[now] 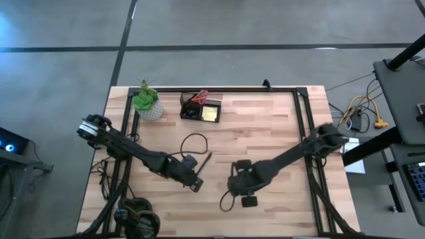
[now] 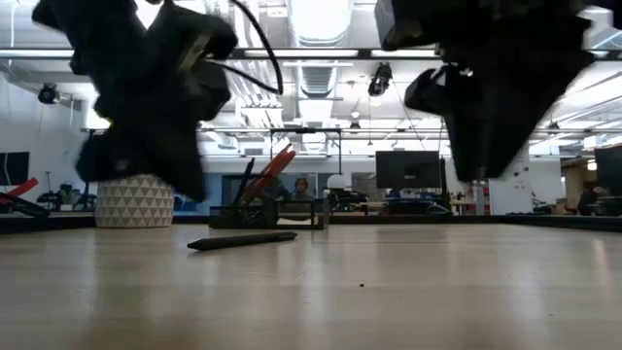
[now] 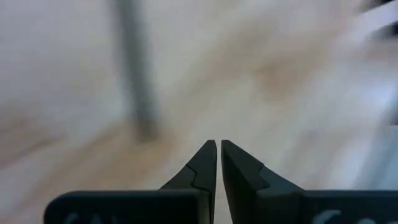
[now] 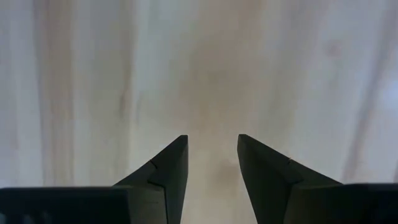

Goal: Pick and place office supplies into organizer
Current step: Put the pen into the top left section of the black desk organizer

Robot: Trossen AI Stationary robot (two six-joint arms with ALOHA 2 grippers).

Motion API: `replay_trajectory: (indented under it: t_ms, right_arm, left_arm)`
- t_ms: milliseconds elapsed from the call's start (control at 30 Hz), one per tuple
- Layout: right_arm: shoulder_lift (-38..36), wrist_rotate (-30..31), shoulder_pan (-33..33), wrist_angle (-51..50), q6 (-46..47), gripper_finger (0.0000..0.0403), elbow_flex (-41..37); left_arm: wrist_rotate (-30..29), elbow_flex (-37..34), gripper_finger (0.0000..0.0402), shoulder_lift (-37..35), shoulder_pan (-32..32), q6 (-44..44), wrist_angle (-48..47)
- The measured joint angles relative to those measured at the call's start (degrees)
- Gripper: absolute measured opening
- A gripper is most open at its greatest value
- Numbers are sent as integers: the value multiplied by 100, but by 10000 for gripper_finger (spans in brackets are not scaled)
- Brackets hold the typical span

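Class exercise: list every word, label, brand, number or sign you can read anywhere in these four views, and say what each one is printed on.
None can be read.
organizer: no legible label in the high view.
plant pot: only a triangle pattern, no writing.
pen on the table: no readable print.
Screens in the room behind, in the low view: too small and blurred to read.
Wrist views: bare wood, no text.

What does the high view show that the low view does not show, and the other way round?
Only the high view shows the yellow sticky-note pad lying flat in the organizer, the whole table outline, and the floor around it. It also shows the left pincer and the right pincer over the table's near half.

Only the low view shows the room behind the table, with ceiling lights and monitors.

Both show the black pen lying on the table, the plant pot, the organizer with red-handled scissors, and both arms.
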Motion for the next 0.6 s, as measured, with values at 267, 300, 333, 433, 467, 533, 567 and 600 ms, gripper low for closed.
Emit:
replay_trajectory:
  t_ms: [267, 300, 333, 433, 467, 533, 567, 600]
  right_arm:
    - [-1188, 1158, -244, 783, 888, 135, -841]
    - [-1267, 1209, -283, 819, 893, 135, -846]
    - [-1352, 1237, -327, 826, 894, 135, -855]
    - [-1489, 1285, -508, 794, 891, 135, -821]
    - [-1509, 1291, -577, 798, 891, 135, -809]
    - [-1527, 1296, -728, 788, 887, 135, -762]
    - [-1533, 1295, -798, 790, 884, 135, -730]
    - [-1535, 1294, -868, 790, 884, 135, -706]
  left_arm:
    - [-355, 1021, 30, 82, 3, 231, -2550]
    - [-391, 1061, 40, 62, 27, 234, -2566]
    - [-425, 1097, 52, 48, 53, 235, -2548]
    - [-431, 1108, 91, 55, 117, 298, -2338]
    - [-431, 1089, 105, 72, 138, 296, -2352]
    - [-429, 1089, 128, 120, 157, 306, -2289]
    - [-425, 1076, 138, 133, 164, 309, -2300]
    - [-424, 1070, 147, 149, 177, 307, -2326]
